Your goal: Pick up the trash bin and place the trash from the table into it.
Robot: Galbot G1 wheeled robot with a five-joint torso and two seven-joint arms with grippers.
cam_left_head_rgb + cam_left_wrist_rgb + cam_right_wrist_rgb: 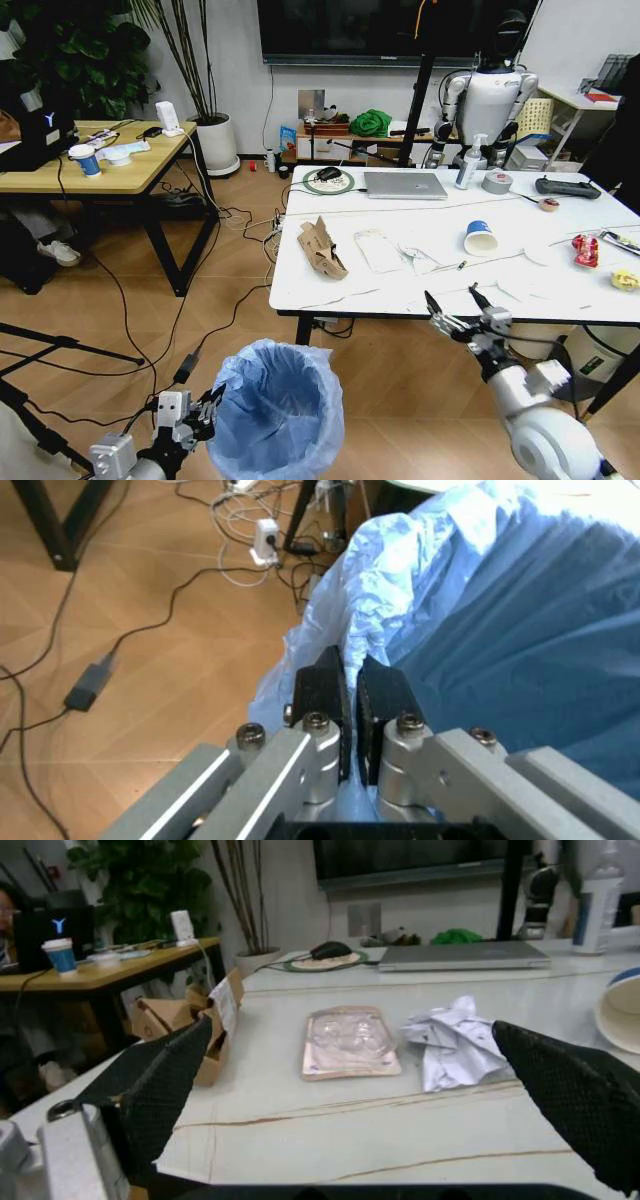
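Observation:
The trash bin [282, 408], lined with a light-blue bag, is at the lower left in the head view. My left gripper [210, 406] is shut on its near rim; in the left wrist view its gripper [352, 676] pinches the bag's edge [400, 592]. My right gripper [456, 304] is open at the front edge of the table [400, 292]. Its black fingers [160, 1087] spread wide before the trash. That trash includes a brown cardboard piece [322, 248], a clear plastic wrapper [348, 1039], crumpled paper [455, 1046], a paper cup [481, 237], and red [586, 250] and yellow [625, 279] wrappers.
A silver laptop [405, 185], a bottle [468, 165], a tape roll [497, 183] and a black controller [567, 187] sit at the table's back. A wooden desk [100, 165] stands to the left, with cables [150, 330] on the floor. Another robot [490, 100] stands behind the table.

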